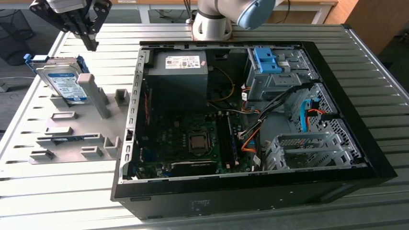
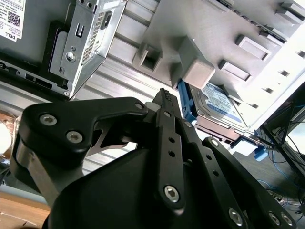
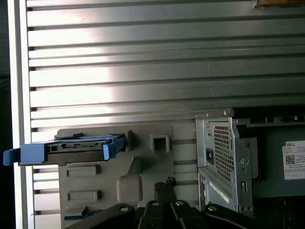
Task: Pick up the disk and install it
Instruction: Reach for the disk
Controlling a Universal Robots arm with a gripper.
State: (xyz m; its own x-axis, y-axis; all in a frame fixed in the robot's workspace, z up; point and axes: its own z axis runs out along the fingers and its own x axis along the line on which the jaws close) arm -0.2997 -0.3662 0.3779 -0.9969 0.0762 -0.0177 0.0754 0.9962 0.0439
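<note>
Black links of my gripper sit closest in both wrist views, the fingers drawn together to a narrow point with nothing between them. The disk stands on its edge, tilted, in a slot of the grey fixture plate, its label and blue side rails showing. In the first wrist view I see it edge-on. I hang above it and apart from it, touching nothing. The plate lies on the slatted metal table, just beside the open computer case on the exterior view's left. A blue bracket sits in the case's drive cage. I judge this to be the approach to the pick, with the disk not yet lifted. A grasp would call for my fingers to part wider than the drive and line up squarely with its flat sides.
</note>
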